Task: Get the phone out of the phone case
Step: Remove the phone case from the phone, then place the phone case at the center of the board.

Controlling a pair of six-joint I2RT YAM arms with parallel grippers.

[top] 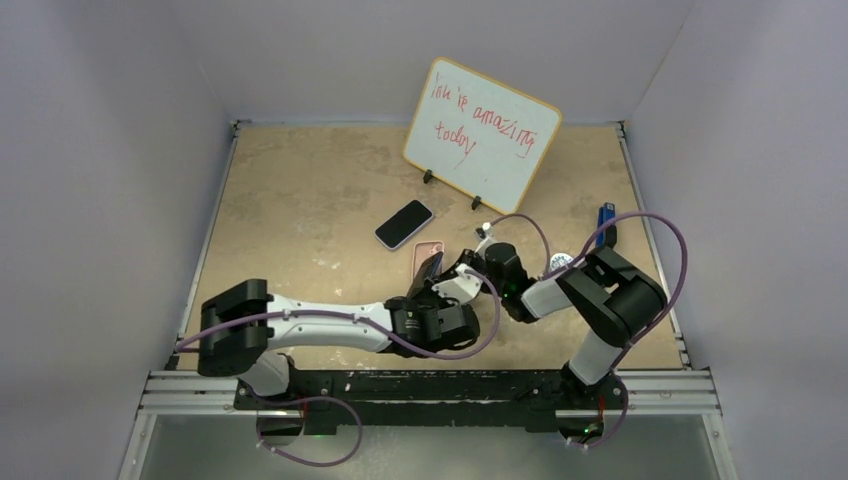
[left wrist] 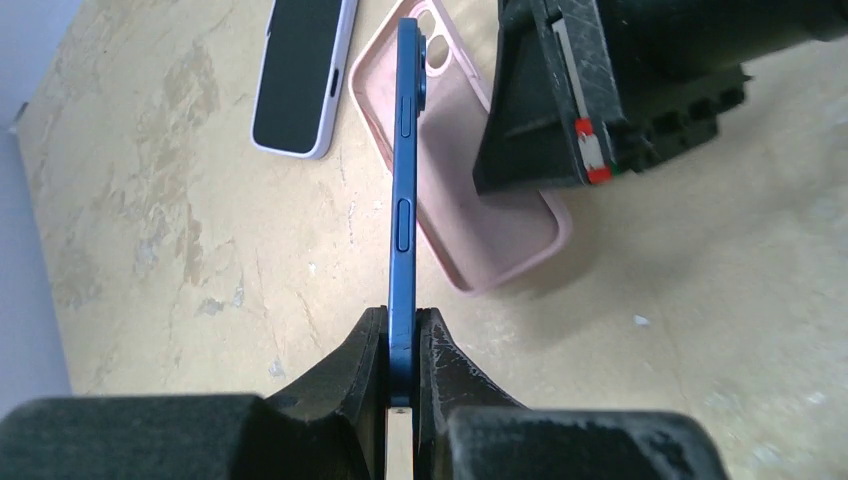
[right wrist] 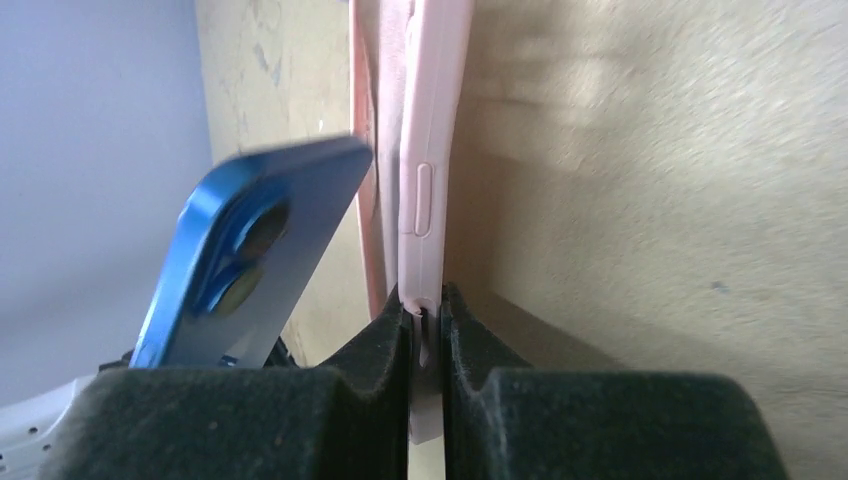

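We see the blue phone (left wrist: 405,180) out of its pink case (left wrist: 462,225), pinched edge-on in the clenched left gripper (left wrist: 402,345) just beside the case, whose side wall the right gripper (right wrist: 425,330) clamps. The whiteboard (top: 482,133) reads "ink is amazing today" in red. Only the right wrist view shows the phone's lenses (right wrist: 245,262).

Mid-tabletop (top: 300,200), toward the near edge, the two arms meet. The left gripper (top: 428,291) has a dark phone (top: 431,270) by its near end, tilted up off the surface. Just beyond it lies a pink phone case (top: 427,247), with the right gripper (top: 462,264) at its near right side. A second phone (top: 404,224), screen up, rests just beyond the case. A whiteboard (top: 482,125) with red writing stands at the far edge, and a small blue object (top: 606,214) lies by the right edge.
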